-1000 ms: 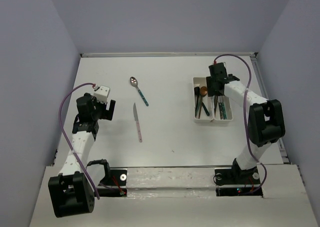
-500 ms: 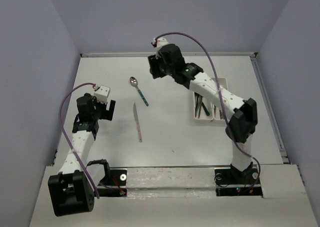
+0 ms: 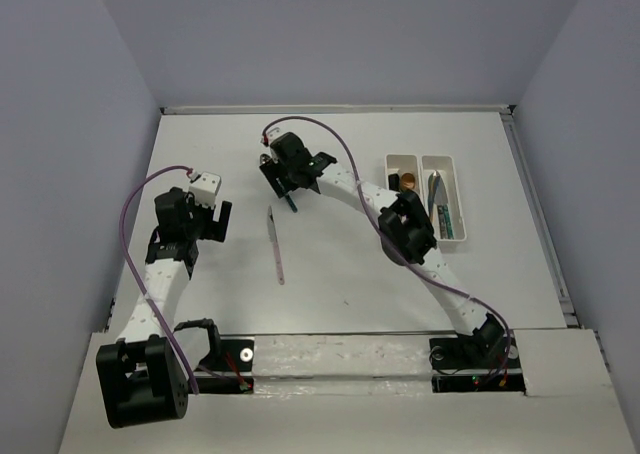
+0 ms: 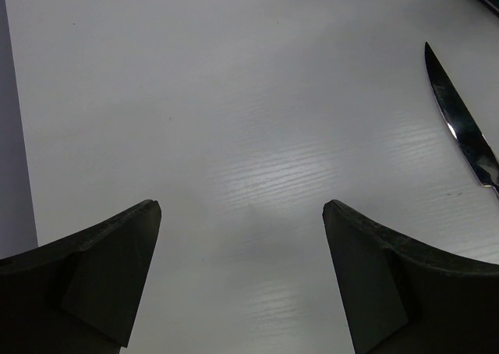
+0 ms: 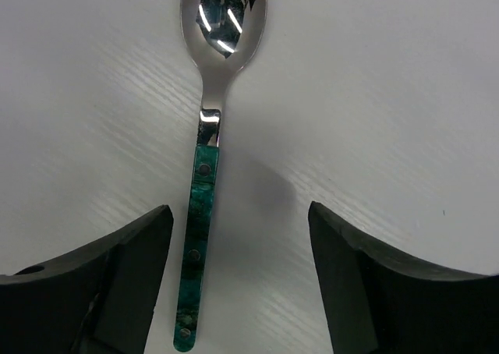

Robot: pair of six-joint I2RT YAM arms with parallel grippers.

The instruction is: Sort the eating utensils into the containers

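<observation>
A teal-handled spoon (image 5: 196,268) lies flat on the table, its silver bowl (image 5: 223,15) pointing away. My right gripper (image 5: 238,214) is open and straddles the handle, which lies close to the left finger (image 5: 132,276) without touching it. In the top view the right gripper (image 3: 282,184) covers most of the spoon; the handle tip (image 3: 293,207) and part of the bowl show. A pink-handled knife (image 3: 274,244) lies just below it. The two white trays (image 3: 444,161) stand at the right and hold several utensils. My left gripper (image 4: 242,214) is open and empty over bare table, with the knife blade (image 4: 460,128) to its right.
The right arm's forearm crosses over the left tray (image 3: 391,160), hiding part of it. A copper spoon bowl (image 3: 406,182) shows in that tray. The left arm (image 3: 185,224) sits near the table's left side. Walls close the table at the back and sides.
My right arm has swung from above the trays leftward across the table and come down over the teal spoon. The left arm has not moved.
</observation>
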